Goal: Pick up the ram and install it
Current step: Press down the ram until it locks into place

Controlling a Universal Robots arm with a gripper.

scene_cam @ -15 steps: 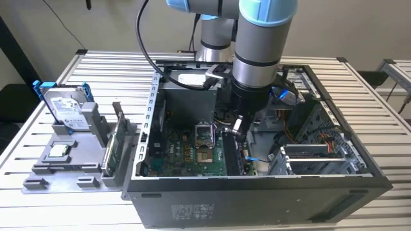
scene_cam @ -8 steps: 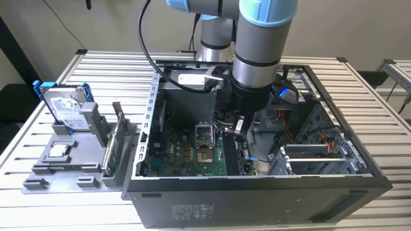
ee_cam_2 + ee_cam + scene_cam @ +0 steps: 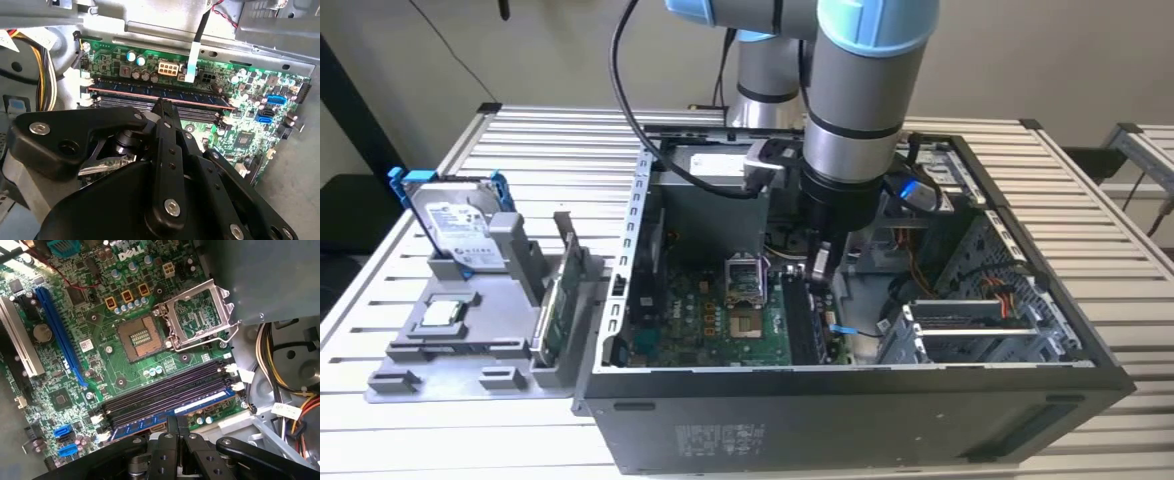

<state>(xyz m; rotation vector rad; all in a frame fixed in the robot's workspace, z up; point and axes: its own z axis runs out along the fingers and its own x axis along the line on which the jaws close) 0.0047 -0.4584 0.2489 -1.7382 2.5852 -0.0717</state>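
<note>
Tool fingers pinched narrow press down on the ram, which lies along the outermost motherboard slot inside the open computer case. Judging by this, even, straight-down pressure at mid-length should seat both ends.

The ram is seen seated lengthwise in a slot on the green motherboard. The black gripper is positioned just above it, its jaws drawn together at the stick's top edge.
</note>
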